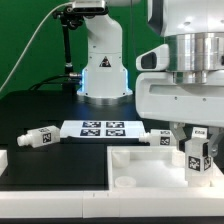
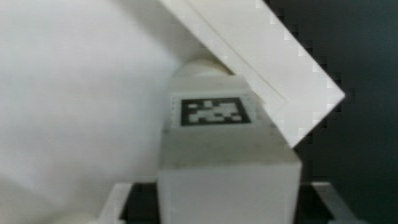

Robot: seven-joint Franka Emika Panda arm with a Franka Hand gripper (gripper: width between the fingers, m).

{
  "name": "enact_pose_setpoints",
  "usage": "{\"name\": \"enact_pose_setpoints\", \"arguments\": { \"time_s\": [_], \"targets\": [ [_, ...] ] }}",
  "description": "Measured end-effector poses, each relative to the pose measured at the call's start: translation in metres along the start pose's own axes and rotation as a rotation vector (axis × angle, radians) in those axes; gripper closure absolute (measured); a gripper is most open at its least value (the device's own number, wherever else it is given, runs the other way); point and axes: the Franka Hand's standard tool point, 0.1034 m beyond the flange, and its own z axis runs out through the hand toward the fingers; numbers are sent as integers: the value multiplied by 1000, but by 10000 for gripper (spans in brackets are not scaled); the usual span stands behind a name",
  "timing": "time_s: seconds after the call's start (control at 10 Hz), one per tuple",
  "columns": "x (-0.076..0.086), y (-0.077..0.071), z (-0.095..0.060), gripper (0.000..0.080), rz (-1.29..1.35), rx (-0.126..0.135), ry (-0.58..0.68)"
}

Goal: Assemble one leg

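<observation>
Tool (image 1: 197, 150) clamped on the leg (image 1: 196, 156) — upright between its fingers, over the tray-shaped part (image 1: 150, 170).

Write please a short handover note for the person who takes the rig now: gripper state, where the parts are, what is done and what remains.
Gripper: shut on the held leg, upright between the fingers, over the tray-shaped part at the exterior view's right. The wrist view shows the same leg close to the part's edge.
Other legs: one on the table at the marker board's left end, one at its right end.
Done: leg picked up and brought to the tray-shaped part.
Left: I cannot tell if the leg is seated; seat it, then release.
</observation>
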Motion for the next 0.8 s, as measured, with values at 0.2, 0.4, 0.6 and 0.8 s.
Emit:
{"name": "enact_pose_setpoints", "arguments": {
  "time_s": [0.2,0.4,0.6,0.8],
  "targets": [
    [-2,1,0,511,173,-7,-8],
    [-3,1,-1,511,277,-17,-24],
    [-3,1,0,511,314,-17,-25],
    [-6,-2,-1,237,45,-22,-9]
  ]
}}
